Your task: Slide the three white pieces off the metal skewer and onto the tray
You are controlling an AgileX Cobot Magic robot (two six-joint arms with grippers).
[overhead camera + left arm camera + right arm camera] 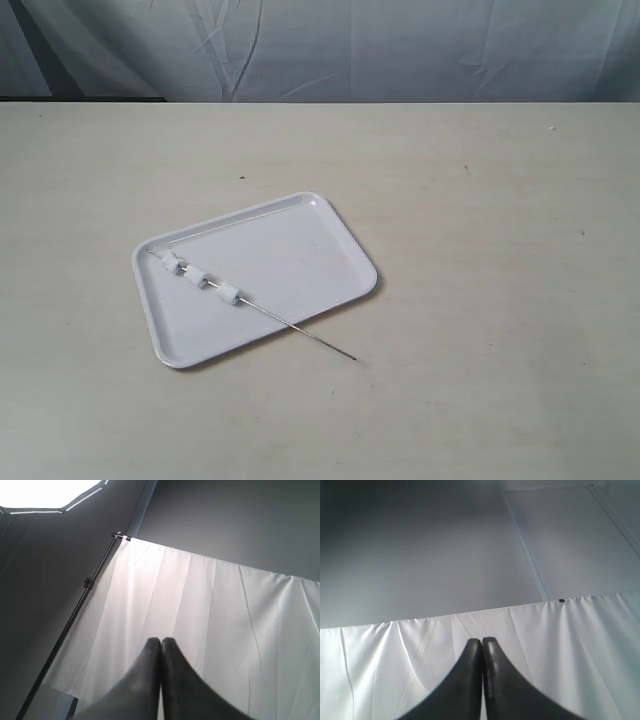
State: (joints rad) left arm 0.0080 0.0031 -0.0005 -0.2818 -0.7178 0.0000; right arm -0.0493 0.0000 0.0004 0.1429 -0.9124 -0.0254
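A wide beige table [500, 300] fills most of the exterior view, and a pale wrinkled cloth [400, 50] hangs behind its far edge. On the table, a little left of the middle, lies the tray [290, 250]. It is white and glossy and is turned at an angle to the table edge.

The metal skewer [310, 335] lies diagonally across the left half of the tray. One end is near the tray's far left corner. The other end passes over the near rim and points out above the bare table (whether the tip touches the table I cannot tell). The three white pieces [199, 278] are threaded on the skewer, all over the tray, in a row with small gaps between them, toward the far left end of the rod.

In the left wrist view the left gripper [161, 642] points up at the hanging cloth, with its two dark fingers pressed together and nothing between them. The right gripper [481, 642] looks the same in its own view, fingers together and holding nothing.
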